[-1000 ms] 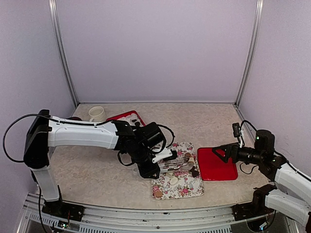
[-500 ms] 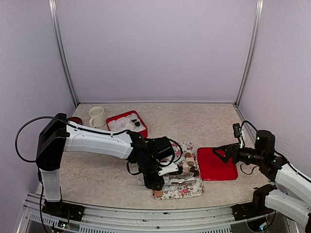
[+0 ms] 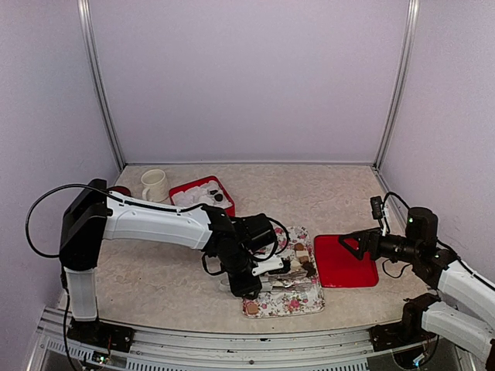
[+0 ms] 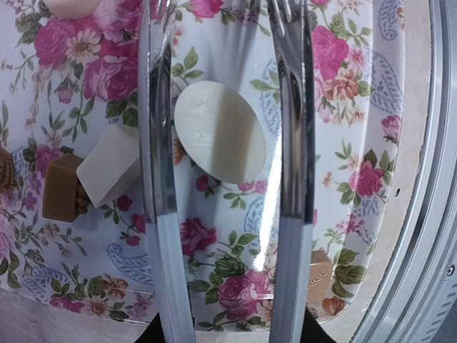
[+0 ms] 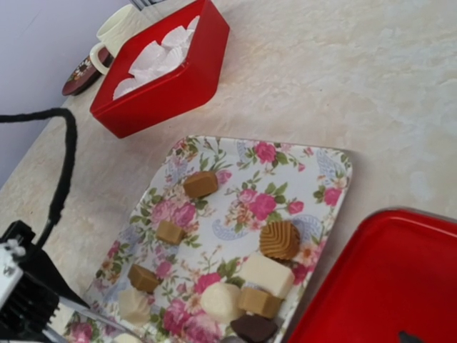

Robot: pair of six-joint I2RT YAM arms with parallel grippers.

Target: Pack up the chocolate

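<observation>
The left hand (image 4: 227,143), fingers spread, straddles a cream-white oval chocolate (image 4: 221,132) on the floral tray (image 3: 300,302), close to the tabletop's near edge. More pieces lie scattered around it. The right hand (image 3: 349,244) hovers spread over the red lid (image 3: 352,270), just right of the tray.

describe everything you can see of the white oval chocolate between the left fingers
The white oval chocolate is a smooth, cream-coloured, flat-topped piece, whole and unwrapped, lying flat on the floral tray. It sits between the left arm's shiny metal fingers, which stand apart on either side. One finger hides its edge, so contact cannot be told; the other shows a gap. No other piece touches it.
</observation>
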